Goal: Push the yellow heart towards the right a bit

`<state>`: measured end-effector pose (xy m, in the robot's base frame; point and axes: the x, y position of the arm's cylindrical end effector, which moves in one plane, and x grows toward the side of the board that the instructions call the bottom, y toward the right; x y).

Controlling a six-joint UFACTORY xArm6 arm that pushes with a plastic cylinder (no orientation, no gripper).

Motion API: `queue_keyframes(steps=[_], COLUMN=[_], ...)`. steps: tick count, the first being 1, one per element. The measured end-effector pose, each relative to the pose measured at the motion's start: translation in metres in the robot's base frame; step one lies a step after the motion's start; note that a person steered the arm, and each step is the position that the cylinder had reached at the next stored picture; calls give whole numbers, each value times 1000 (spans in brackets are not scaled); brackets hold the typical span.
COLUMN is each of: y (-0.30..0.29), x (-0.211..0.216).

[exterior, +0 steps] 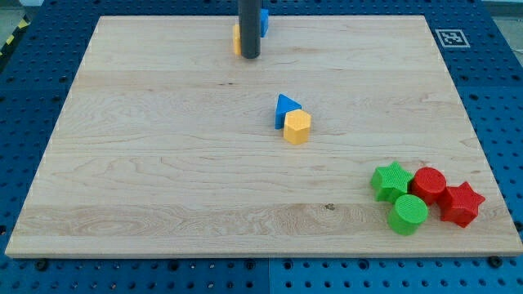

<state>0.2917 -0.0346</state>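
Note:
A yellow block [235, 38], the likely yellow heart, sits near the board's top edge and is mostly hidden behind my rod. A blue block [264, 21] shows just to the rod's right, also partly hidden. My tip [250, 57] rests on the board right at the yellow block's lower right side, between it and the blue block. I cannot tell whether it touches either one.
A blue triangle [285, 109] touches a yellow hexagon [297, 127] near the board's middle. At the bottom right a green star [391, 180], red cylinder [429, 184], green cylinder [407, 214] and red star [462, 203] cluster together. A marker tag [450, 37] sits at the top right corner.

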Motion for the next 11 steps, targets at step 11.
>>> queue_keyframes(steps=[11], y=[-12], x=[96])
